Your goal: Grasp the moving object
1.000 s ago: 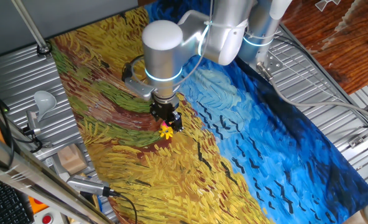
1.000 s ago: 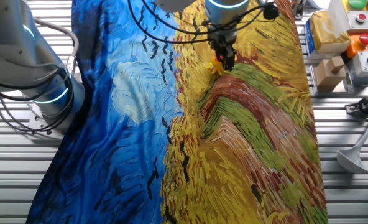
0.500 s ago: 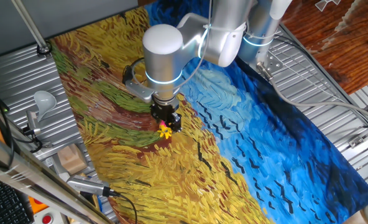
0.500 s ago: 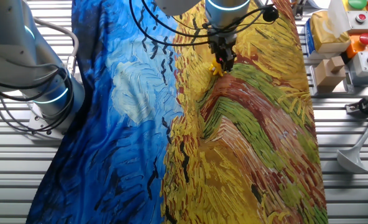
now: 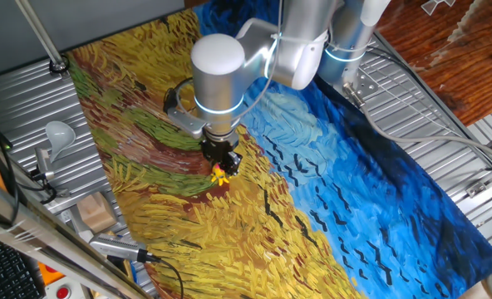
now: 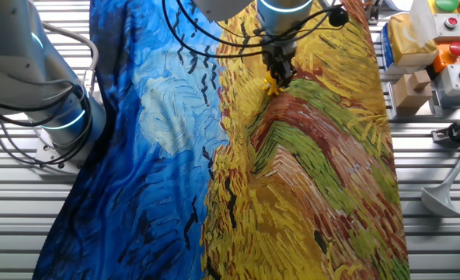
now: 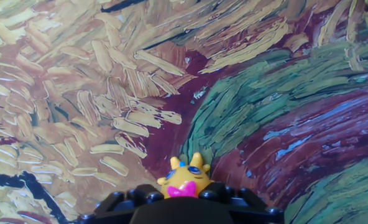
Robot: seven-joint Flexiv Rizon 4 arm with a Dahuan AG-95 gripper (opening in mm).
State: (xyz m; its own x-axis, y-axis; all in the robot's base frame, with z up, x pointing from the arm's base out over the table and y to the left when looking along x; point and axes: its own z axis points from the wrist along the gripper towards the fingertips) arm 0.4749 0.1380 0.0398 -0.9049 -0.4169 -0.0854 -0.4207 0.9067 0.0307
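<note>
The moving object (image 5: pixel 219 175) is a tiny bright-yellow spiky toy with a pink bow-shaped part. It sits right at the black fingertips of my gripper (image 5: pixel 222 165), over the yellow and brown part of the printed cloth (image 5: pixel 146 91). In the other fixed view the toy (image 6: pixel 272 84) hangs at the tip of the gripper (image 6: pixel 279 75). In the hand view the toy (image 7: pixel 185 179) is pinched between the two black fingers (image 7: pixel 127 202), with its lower part hidden by them. The gripper (image 7: pixel 184 200) is shut on the toy.
The painted cloth covers the table, blue on one side (image 5: pixel 379 208). A white ladle (image 5: pixel 56 134), a wooden block (image 5: pixel 96 212) and cables lie on the metal slats at the left. Boxes and buttons (image 6: pixel 440 47) stand beside the cloth. The arm's base (image 6: pixel 51 101) stands at the cloth's blue edge.
The gripper and the toy have shifted very slightly together; the toy stays between the fingertips.
</note>
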